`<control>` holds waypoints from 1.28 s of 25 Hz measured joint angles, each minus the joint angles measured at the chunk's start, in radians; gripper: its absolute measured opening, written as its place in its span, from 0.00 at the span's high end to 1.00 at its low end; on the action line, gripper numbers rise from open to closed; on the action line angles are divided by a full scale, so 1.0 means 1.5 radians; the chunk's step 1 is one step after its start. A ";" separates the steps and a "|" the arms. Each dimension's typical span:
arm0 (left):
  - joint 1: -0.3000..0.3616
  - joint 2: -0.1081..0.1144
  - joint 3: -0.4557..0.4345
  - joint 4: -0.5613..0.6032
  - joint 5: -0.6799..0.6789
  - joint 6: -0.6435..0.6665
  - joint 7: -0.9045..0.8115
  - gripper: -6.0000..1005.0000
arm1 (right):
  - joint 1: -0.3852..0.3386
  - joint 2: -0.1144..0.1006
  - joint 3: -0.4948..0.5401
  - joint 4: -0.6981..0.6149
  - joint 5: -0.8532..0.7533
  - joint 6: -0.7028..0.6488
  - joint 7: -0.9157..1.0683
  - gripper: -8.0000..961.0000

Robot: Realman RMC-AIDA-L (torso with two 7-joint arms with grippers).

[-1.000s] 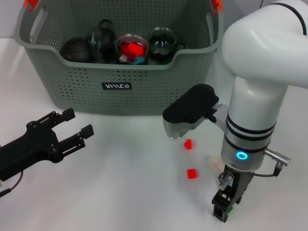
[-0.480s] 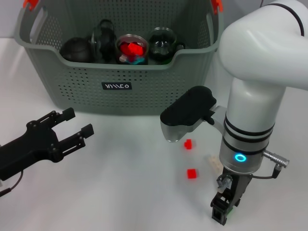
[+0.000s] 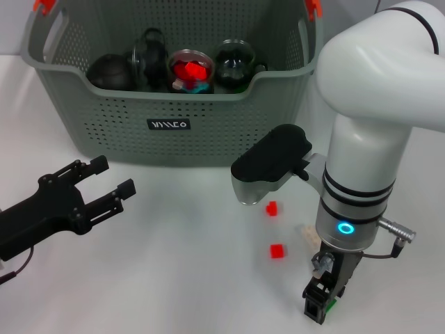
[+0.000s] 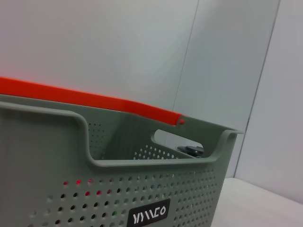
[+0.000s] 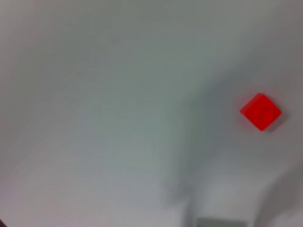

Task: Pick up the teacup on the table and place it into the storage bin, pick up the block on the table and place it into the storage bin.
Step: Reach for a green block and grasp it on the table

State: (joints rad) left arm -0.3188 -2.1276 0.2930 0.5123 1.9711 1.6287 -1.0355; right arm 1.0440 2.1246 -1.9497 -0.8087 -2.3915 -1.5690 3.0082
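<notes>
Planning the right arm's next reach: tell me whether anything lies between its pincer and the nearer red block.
Nothing visible does. The right pincer hangs low over the table; bare tabletop separates it from the nearer red block. The second red block lies beyond, toward the storage bin.

over the last second the right arm (image 3: 358, 174) has crept slightly toward the robot's left and nearer the camera, carrying the right gripper (image 3: 318, 305) a touch lower in the head view, close to the near red block (image 3: 277, 251).
</notes>
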 joint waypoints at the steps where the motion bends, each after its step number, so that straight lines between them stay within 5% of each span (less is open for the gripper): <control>1: 0.000 0.000 0.000 0.000 0.000 0.000 0.000 0.25 | 0.000 0.000 0.000 0.000 0.000 0.000 0.000 0.41; 27: 0.001 0.000 0.000 0.000 0.001 -0.001 0.000 0.25 | -0.004 0.000 -0.023 -0.007 0.008 0.007 0.001 0.44; 32: 0.001 0.000 0.000 0.000 0.001 -0.001 0.000 0.25 | -0.004 0.000 -0.025 -0.008 0.008 0.005 0.000 0.53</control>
State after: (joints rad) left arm -0.3175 -2.1276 0.2930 0.5123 1.9720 1.6275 -1.0355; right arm 1.0382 2.1245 -1.9877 -0.8204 -2.3792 -1.5610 3.0088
